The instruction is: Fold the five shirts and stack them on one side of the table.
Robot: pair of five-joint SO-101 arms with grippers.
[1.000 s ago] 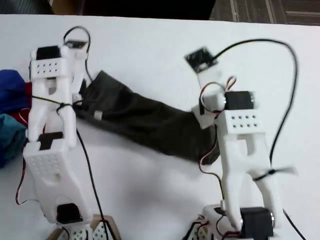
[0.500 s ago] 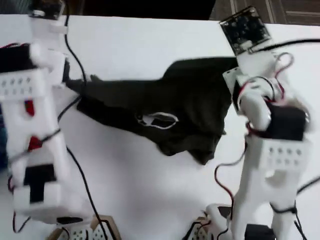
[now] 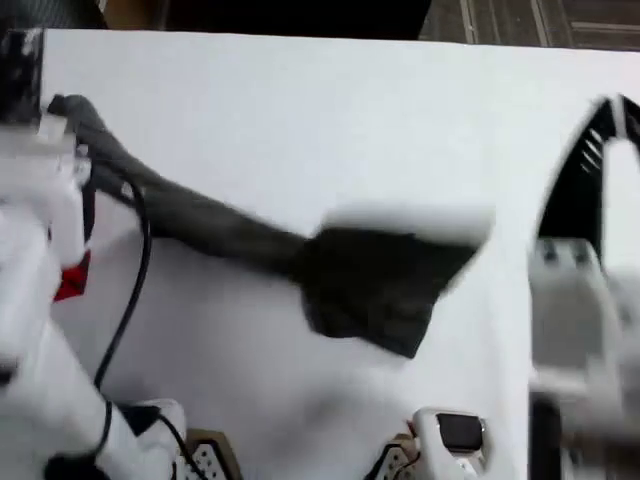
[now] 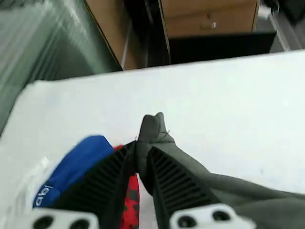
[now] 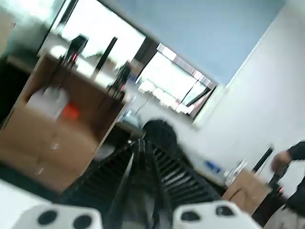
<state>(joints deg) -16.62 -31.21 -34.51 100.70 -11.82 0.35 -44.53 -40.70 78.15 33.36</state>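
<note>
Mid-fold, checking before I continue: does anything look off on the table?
Yes. The dark shirt is not lying flat: the left end effector pinches one end above the blue shirt and red shirt, and the rest stretches ropelike into a crumpled heap mid-table.

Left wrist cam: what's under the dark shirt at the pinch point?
White table shows beyond the pinched dark shirt; a blue shirt and a red shirt lie next to the left gripper. Its jaws and the fabric cover whatever is directly underneath.
</note>
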